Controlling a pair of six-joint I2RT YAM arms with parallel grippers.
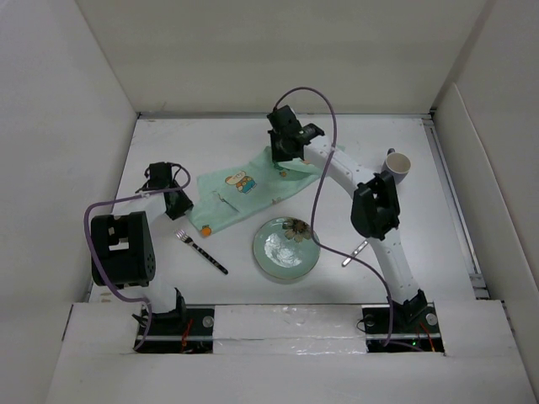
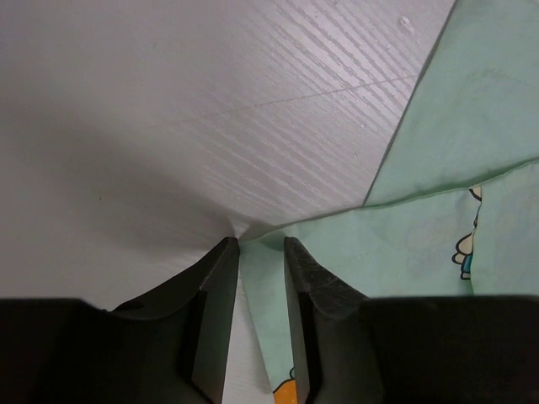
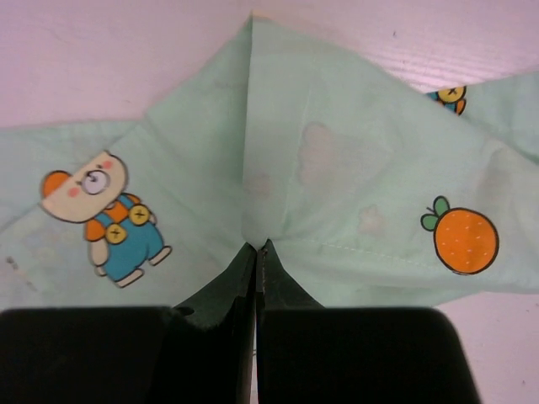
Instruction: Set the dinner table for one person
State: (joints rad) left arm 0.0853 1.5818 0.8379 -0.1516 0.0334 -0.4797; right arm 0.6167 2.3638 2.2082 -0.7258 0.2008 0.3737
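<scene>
The step looks like flattening the crumpled placemat [image 1: 244, 189] lying mid-counter [image 1: 438, 236]: the right hand [image 3: 255, 246] pinches a fold, the left hand [image 2: 261, 242] straddles a corner, narrowly parted, and should next close and pull outward.

Looks like a robotics lab cell: white bench [image 1: 438, 244] boxed in by white panels [image 1: 278, 59], left arm [image 1: 126, 248] and right arm [image 1: 383, 227] bolted at its near edge, purple cable [image 1: 310, 90] trailing.

Dinner table [image 1: 210, 139]: big rect. top, matte white, flat & level, plain from above, spans far edge to near edge. Close up in left wrist view: faint fine grain lines + 1 thin straight line across.
</scene>
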